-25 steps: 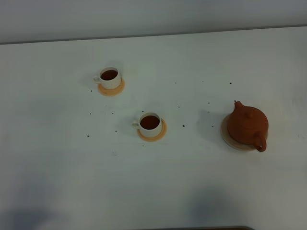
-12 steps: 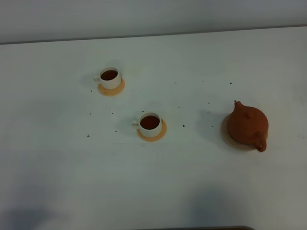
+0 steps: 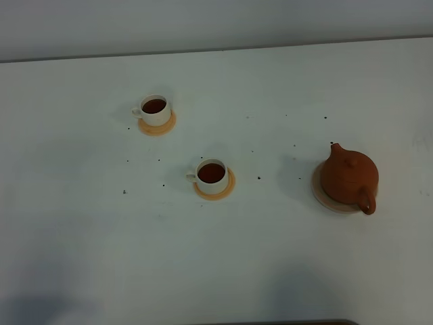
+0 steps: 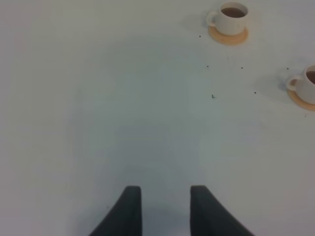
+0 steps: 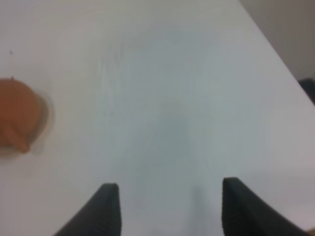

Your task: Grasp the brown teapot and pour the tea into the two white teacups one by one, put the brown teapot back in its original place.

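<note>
The brown teapot [image 3: 348,177] stands upright on the pale beige coaster [image 3: 316,191] at the right of the table, spout pointing away and handle toward the front. Two white teacups, one farther back [image 3: 155,108] and one nearer the middle [image 3: 212,175], each hold dark tea and sit on small orange coasters. Neither arm shows in the exterior high view. My left gripper [image 4: 166,196] is open over bare table, with both teacups [image 4: 231,14] [image 4: 305,84] far ahead of it. My right gripper [image 5: 170,192] is wide open and empty, with the teapot [image 5: 17,115] blurred and well off to its side.
Small dark specks [image 3: 259,177] dot the white table [image 3: 270,257] between the cups and the teapot. The table's back edge [image 3: 216,50] meets a grey wall. The right wrist view shows the table's side edge [image 5: 275,49].
</note>
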Controlling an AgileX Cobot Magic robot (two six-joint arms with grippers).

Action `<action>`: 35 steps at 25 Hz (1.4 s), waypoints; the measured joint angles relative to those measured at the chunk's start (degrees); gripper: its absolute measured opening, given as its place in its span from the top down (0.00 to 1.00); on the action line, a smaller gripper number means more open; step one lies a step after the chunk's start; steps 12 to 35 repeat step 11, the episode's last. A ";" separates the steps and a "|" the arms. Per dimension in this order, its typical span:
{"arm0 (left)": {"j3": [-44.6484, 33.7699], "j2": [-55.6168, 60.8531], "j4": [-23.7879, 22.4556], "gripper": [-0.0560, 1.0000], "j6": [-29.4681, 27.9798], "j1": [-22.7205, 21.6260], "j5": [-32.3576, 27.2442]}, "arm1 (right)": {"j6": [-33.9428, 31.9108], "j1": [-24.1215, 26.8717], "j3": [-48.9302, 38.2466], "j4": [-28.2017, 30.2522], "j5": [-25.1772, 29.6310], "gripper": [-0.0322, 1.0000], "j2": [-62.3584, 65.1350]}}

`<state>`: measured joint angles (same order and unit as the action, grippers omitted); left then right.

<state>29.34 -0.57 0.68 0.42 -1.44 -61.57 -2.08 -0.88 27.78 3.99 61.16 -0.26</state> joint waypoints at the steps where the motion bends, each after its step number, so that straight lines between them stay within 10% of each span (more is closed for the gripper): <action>1: 0.00 0.00 0.00 0.71 0.00 0.00 0.00 | 0.00 0.02 0.00 0.00 0.05 0.54 0.28; 35: 0.00 0.00 0.00 0.71 0.00 0.00 0.00 | -0.02 0.02 0.00 0.00 0.05 0.54 0.61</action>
